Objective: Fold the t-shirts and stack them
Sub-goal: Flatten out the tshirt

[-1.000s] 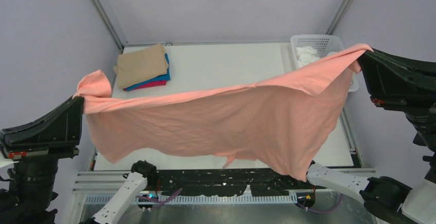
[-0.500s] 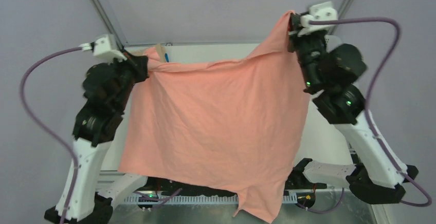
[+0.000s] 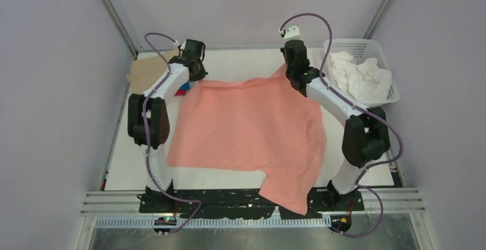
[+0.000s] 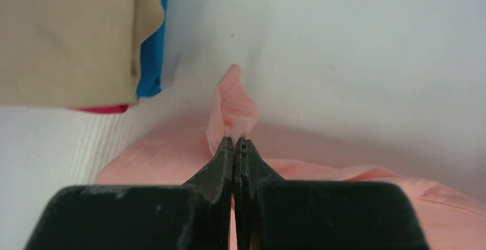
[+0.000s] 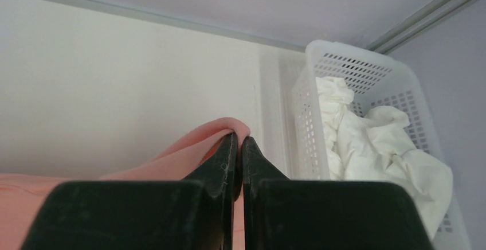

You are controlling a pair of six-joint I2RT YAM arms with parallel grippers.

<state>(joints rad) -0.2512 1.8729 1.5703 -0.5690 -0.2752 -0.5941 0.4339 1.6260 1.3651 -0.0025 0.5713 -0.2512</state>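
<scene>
A large salmon-pink t-shirt (image 3: 252,127) lies spread over the table, and its near right corner hangs past the front edge. My left gripper (image 3: 198,73) is shut on the shirt's far left corner (image 4: 232,109), low over the table. At the far right corner (image 5: 220,132) my right gripper (image 3: 289,69) is shut on the cloth too. A folded stack sits at the back left, partly behind the left arm: a tan t-shirt (image 4: 69,38) on top, a blue one (image 4: 152,61) under it, and a magenta edge (image 4: 103,109) at the bottom.
A white lattice basket (image 3: 375,49) with crumpled white cloth (image 5: 372,141) stands at the back right, close beside the right gripper. The metal frame rail runs along the table's near edge. Both arms reach far over the table.
Both arms have swung forward and down from high near the camera. The pink shirt, which hung stretched in the air, now lies spread on the table. Both grips have held.
</scene>
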